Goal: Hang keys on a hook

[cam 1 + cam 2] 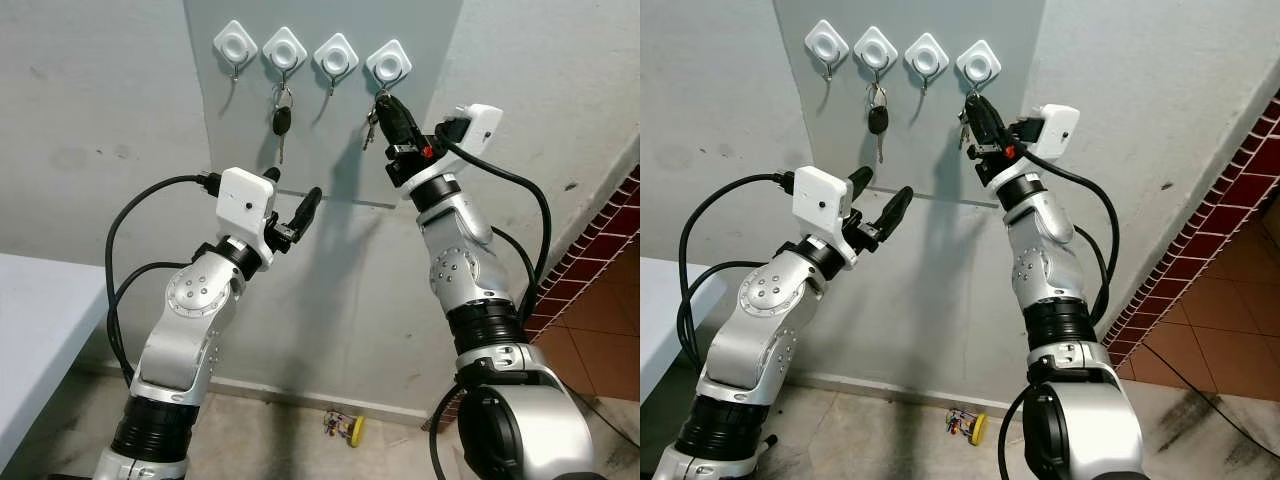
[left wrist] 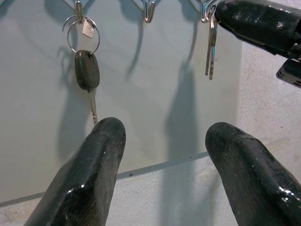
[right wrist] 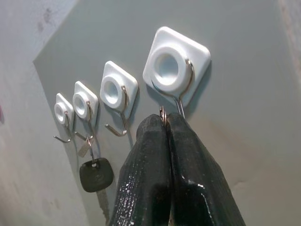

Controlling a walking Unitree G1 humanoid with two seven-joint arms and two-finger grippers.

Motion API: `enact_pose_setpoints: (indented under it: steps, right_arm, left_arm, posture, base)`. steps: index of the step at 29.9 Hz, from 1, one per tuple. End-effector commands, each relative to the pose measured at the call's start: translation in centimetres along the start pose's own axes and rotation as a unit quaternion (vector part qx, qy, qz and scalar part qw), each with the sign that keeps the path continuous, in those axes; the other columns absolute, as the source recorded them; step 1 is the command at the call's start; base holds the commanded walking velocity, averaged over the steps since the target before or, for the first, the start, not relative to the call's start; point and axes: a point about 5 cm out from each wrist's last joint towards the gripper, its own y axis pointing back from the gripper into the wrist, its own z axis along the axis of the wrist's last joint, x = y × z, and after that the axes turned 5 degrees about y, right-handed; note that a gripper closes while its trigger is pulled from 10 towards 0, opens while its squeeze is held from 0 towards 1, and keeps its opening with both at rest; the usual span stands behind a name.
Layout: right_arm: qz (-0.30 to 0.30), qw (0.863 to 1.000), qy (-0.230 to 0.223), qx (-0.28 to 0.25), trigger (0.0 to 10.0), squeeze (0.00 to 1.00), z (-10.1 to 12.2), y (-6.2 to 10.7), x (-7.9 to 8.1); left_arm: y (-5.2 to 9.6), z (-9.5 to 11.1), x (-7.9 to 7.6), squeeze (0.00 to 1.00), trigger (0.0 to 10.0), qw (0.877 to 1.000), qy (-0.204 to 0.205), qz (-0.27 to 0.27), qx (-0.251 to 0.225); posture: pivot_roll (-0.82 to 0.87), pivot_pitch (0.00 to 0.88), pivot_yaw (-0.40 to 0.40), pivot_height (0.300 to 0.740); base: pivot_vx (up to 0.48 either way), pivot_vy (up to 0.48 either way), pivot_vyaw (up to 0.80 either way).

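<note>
The right gripper point(image 1: 385, 103) is raised to the rightmost hook point(image 1: 388, 66) of four on the grey wall panel point(image 1: 330, 130), fingers clamped on the ring of the keys point(image 1: 371, 126), which dangle just below that hook. The left gripper point(image 1: 296, 212) hovers lower left, fingers spread wide, holding nothing. A black-headed car key point(image 1: 283, 119) hangs on the second hook point(image 1: 285, 52).
</note>
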Motion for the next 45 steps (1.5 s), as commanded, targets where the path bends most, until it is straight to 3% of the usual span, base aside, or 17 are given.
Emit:
enact_pose_setpoints:
  steps: [1,14,15,16,17,29,35,45]
  right_arm:
    - [-0.005,1.000,-0.014,-0.014,10.0,0.00,0.8,-0.4,0.0]
    - [-0.049,0.995,-0.084,0.008,10.0,0.00,0.0,-0.2,-0.9]
    - [-0.048,0.995,-0.082,0.007,10.0,0.29,0.0,-0.2,-0.9]
    - [-0.048,0.995,-0.082,0.007,10.0,0.29,0.0,-0.2,-0.9]
    - [-0.044,0.997,-0.065,0.007,10.0,1.00,-0.1,0.0,-0.8]
    - [-0.031,0.999,-0.021,0.018,10.0,1.00,-1.0,1.2,-0.6]
    - [-0.041,0.998,0.002,0.044,10.0,1.00,-2.4,2.8,-1.0]
    - [-0.059,0.996,0.025,0.065,10.0,1.00,-3.6,4.7,-1.3]
  left_arm:
    - [-0.1,0.4,0.0,0.00,10.0,1.000,-0.007,-0.002,-0.003]
    - [0.0,0.5,0.3,0.00,10.0,1.000,-0.008,0.007,-0.004]
    - [0.0,0.5,0.3,0.00,10.0,1.000,-0.008,0.008,-0.004]
    - [0.0,0.5,0.3,0.00,10.0,1.000,-0.008,0.008,-0.004]
    - [0.0,0.5,0.3,0.00,10.0,1.000,-0.010,0.009,-0.004]
    - [0.2,0.1,0.8,0.00,10.0,0.999,-0.025,0.032,0.001]
    - [0.5,-0.6,1.5,0.00,10.0,0.997,-0.038,0.067,0.006]
    - [1.4,-2.6,2.3,0.00,10.0,0.994,0.015,0.102,0.029]
  posture:
    - [-0.10,0.000,-0.046,0.740]
    - [-0.09,0.000,-0.044,0.740]
    - [-0.09,0.000,-0.044,0.740]
    - [-0.09,0.000,-0.044,0.740]
    - [-0.09,0.000,-0.044,0.740]
    - [-0.09,0.000,-0.044,0.740]
    - [-0.09,0.000,-0.045,0.740]
    - [-0.09,0.000,-0.045,0.740]
  base:
    - [0.000,0.000,0.00]
    - [0.000,0.000,0.00]
    - [0.000,0.000,0.00]
    - [0.000,0.000,0.00]
    - [0.000,0.000,0.00]
    - [0.000,0.000,0.00]
    - [0.000,0.000,0.00]
    - [0.000,0.000,0.00]
